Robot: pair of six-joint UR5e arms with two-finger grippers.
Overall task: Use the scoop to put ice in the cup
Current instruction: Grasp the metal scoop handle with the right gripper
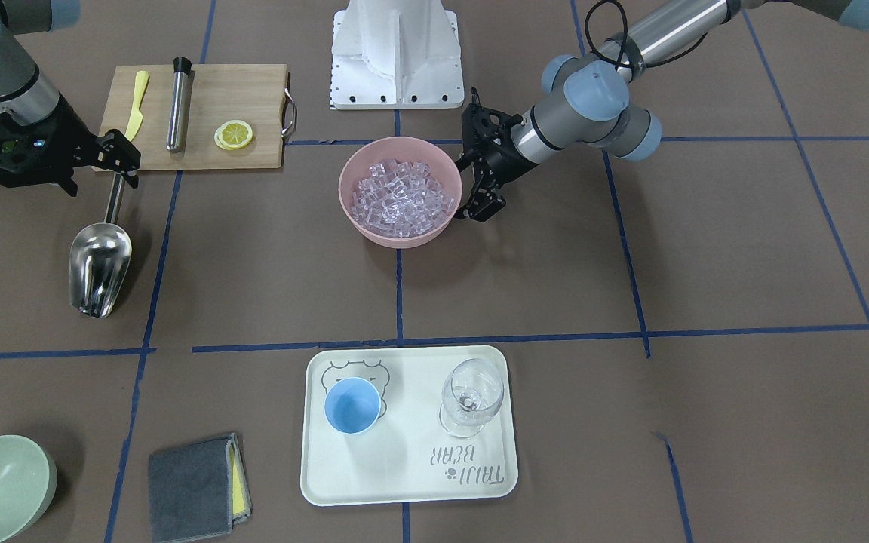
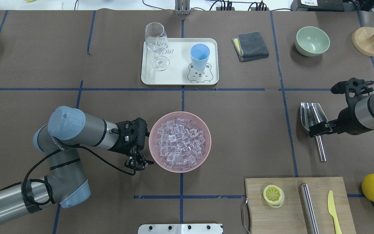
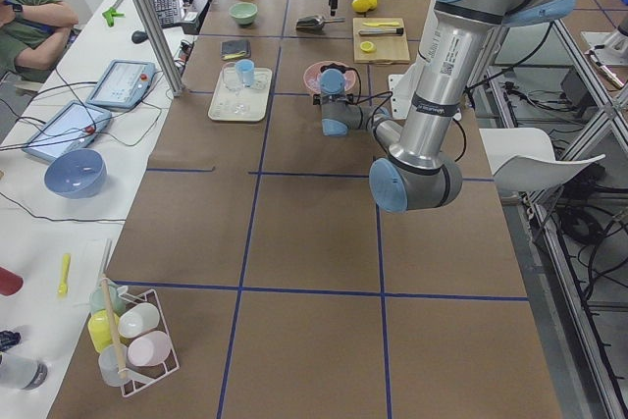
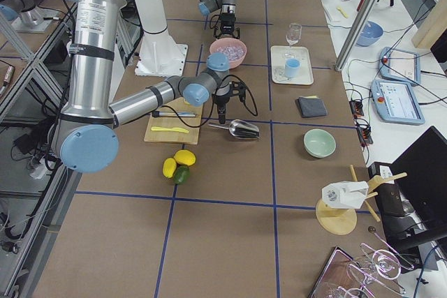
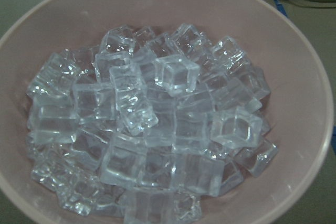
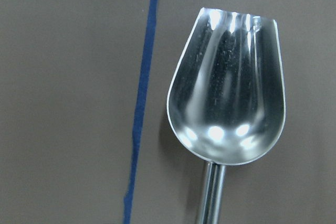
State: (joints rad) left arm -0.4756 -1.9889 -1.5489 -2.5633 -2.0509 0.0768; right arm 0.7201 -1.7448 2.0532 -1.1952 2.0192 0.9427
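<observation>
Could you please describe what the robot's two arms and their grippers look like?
Both the left arm and right arm are silver metal tubes with light-blue rounded joint caps. A black cable runs along the left arm. The left gripper and right gripper are black, with thin jaws.

Scoop: its handle runs off the right wrist view's edge at 6 o'clock. Pink bowl is cropped at 6 and 9 o'clock in the left wrist view. Cutting board, at 5 o'clock overhead, is cut by the bottom edge. Right gripper: it is open above the handle, not holding it.
</observation>
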